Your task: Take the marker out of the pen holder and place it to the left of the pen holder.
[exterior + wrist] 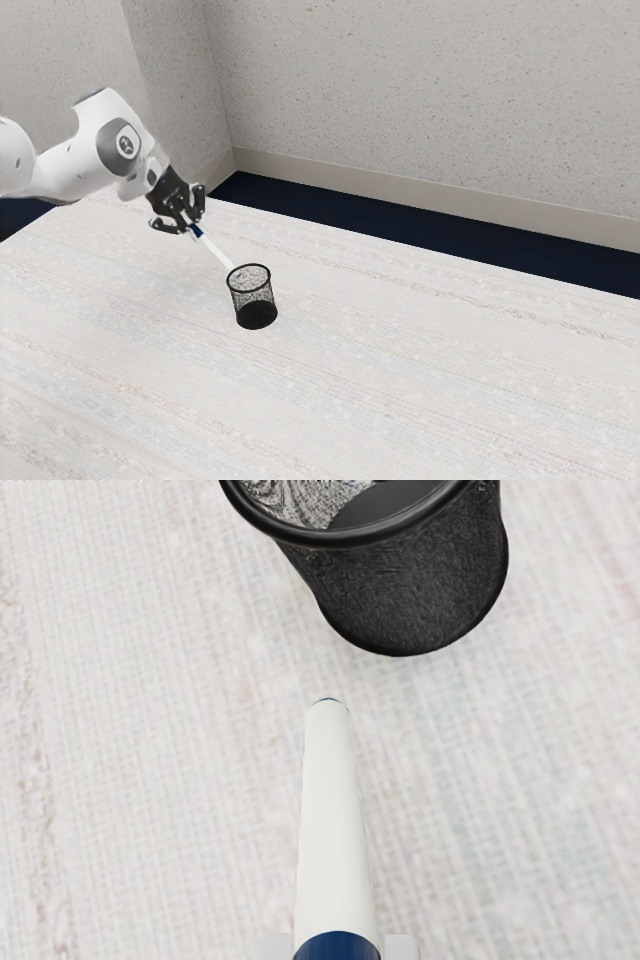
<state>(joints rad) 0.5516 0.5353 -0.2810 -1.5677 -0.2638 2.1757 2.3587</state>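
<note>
In the exterior view my gripper (191, 223) is above the table on the exterior view's left side of the pen holder, shut on the blue end of the marker (215, 249). The marker's white body slants down toward the rim of the black mesh pen holder (254, 297), which stands upright. In the wrist view the marker (333, 830) points away from my hand, with pale fingertips (403, 947) on both sides of its blue part. Its far end appears outside the pen holder (410, 595), with a gap between them.
A pale, faintly striped table (400, 390) lies under everything. Beyond its far edge are a dark blue floor (400, 235) and a speckled wall (430, 100).
</note>
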